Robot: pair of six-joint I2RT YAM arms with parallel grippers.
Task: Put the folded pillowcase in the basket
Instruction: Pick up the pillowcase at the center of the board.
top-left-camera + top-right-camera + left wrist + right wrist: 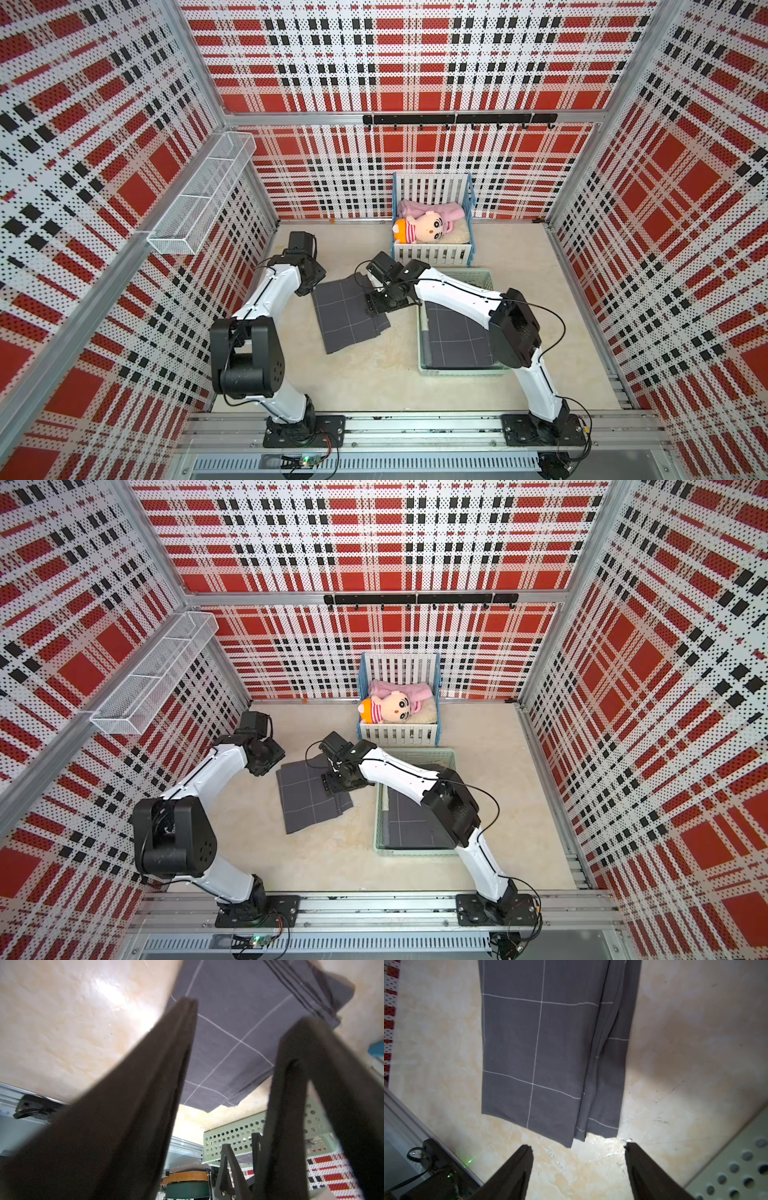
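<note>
Just ahead of R gripper (578, 1145), jaws spread & empty, lies the folded pillowcase (550, 1053), flat on table (685, 1043); basket (737, 1167) close beside gripper. L gripper (248, 1009), also spread, sits over opposite side. Pinch all layers both sides, lift level.

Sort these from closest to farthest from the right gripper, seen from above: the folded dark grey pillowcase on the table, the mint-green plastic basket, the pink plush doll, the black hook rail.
Right gripper, in a top view:
1. dark grey folded pillowcase, right beside it
2. mint-green plastic basket, its other side
3. pink plush doll, farther back
4. black hook rail, high up behind
</note>
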